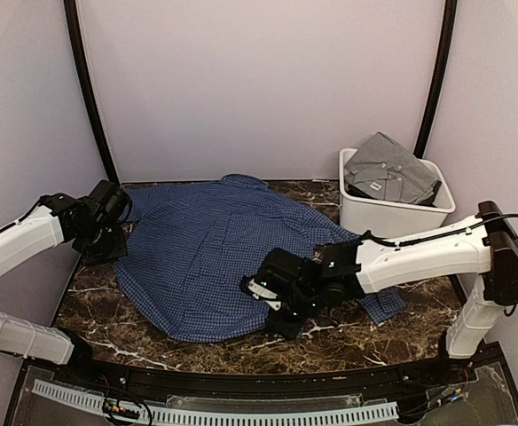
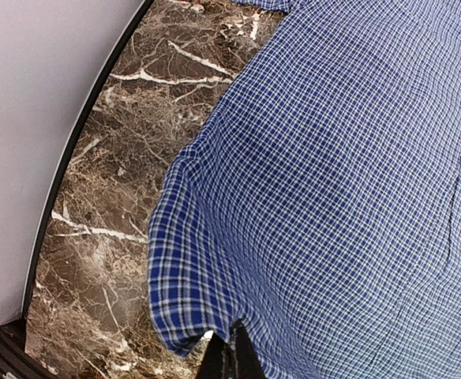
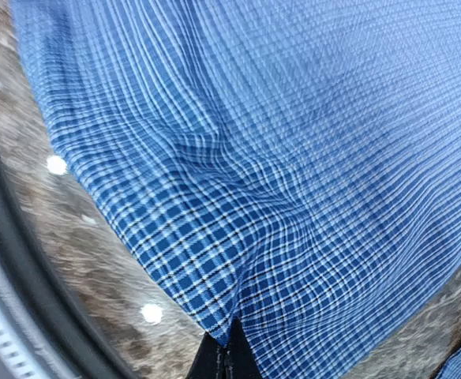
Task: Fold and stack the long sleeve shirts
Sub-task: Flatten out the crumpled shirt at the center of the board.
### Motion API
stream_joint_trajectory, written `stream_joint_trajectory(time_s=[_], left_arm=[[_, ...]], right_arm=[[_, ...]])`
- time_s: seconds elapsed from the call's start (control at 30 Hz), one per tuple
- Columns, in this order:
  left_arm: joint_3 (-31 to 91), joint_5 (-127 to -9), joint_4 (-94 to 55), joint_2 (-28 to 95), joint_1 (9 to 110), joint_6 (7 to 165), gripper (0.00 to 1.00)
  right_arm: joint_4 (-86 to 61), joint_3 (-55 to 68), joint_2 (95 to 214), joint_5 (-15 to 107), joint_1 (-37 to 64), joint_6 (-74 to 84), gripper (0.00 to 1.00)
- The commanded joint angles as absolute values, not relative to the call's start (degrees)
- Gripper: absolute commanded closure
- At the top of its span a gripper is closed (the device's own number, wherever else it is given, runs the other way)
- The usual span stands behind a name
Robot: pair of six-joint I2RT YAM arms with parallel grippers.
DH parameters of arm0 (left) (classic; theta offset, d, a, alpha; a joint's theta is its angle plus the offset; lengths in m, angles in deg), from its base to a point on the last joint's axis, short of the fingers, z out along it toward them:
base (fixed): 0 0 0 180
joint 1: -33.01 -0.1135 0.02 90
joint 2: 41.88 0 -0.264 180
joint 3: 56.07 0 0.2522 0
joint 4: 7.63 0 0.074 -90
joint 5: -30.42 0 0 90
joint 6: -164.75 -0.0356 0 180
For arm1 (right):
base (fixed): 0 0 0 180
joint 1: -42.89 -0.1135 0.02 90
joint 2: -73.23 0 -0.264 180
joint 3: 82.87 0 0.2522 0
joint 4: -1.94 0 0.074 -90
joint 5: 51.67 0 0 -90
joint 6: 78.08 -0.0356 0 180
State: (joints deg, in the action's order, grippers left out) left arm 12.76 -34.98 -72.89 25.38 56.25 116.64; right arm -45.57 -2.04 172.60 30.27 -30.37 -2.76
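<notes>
- The blue shirt [image 1: 210, 257], a fine check, lies spread flat across the middle of the dark marble table [image 1: 153, 342], its collar at the far edge and its hem towards the arms.
- The left gripper [image 1: 108, 247] sits at the shirt's left edge. In the left wrist view its fingers [image 2: 232, 357] are pressed tight together on the cloth [image 2: 333, 197], right at a turned-up corner of the edge.
- The right gripper [image 1: 261, 286] holds the shirt's near right part up off the table, reaching in from the right side.
- In the right wrist view its fingers [image 3: 221, 359] are closed with no gap, and the checked cloth [image 3: 278, 158] puckers into a point that runs straight into them. The cloth fans out from that pinch and lifts a little off the table.
- The grey shirt [image 1: 390, 167] lies crumpled in the white bin [image 1: 392, 215] at the far right corner of the table, well apart from both grippers.
</notes>
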Motion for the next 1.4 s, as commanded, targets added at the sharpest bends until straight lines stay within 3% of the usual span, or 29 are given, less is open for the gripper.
stream_joint_trajectory(time_s=[0.0, 0.2, 0.33, 0.57, 0.73, 0.9, 1.0, 1.17, 1.37], left_arm=[[15.32, -32.76, -75.38, 25.12, 55.71, 115.10, 1.00], [15.30, -32.04, -76.91, 24.44, 55.49, 115.04, 1.00], [15.54, -32.06, -77.31, 24.26, 54.90, 114.54, 1.00], [19.36, -31.90, -77.00, 24.37, 54.61, 111.85, 1.00], [23.17, -37.01, -68.96, 30.12, 51.69, 108.54, 1.00], [25.63, -41.37, -59.27, 41.56, 48.22, 107.67, 1.00], [28.31, -43.34, -57.34, 46.94, 45.74, 108.59, 1.00], [30.14, -43.80, -55.08, 50.97, 44.86, 107.60, 1.00], [29.62, -43.66, -54.66, 51.33, 44.51, 107.10, 1.00]], right_arm=[[-52.97, 5.38, 166.54, 43.30, -26.25, 1.65, 1.00], [-52.11, 4.06, 165.86, 61.52, -22.33, 1.59, 1.00], [-50.35, 3.57, 165.65, 66.84, -17.55, -0.19, 1.00], [-56.02, 12.34, 166.83, 59.10, -15.44, 2.82, 1.00], [-52.35, 15.62, 175.05, 54.65, -10.47, 1.88, 0.97], [-47.07, 18.94, 186.39, 46.60, -3.24, -1.94, 0.86], [-47.50, 22.19, 189.99, 40.03, -2.04, -3.39, 0.73], [-46.55, 21.32, 186.34, 33.96, -5.10, -1.36, 0.42], [-42.02, 16.74, 182.29, 27.07, -13.49, 2.66, 0.29]])
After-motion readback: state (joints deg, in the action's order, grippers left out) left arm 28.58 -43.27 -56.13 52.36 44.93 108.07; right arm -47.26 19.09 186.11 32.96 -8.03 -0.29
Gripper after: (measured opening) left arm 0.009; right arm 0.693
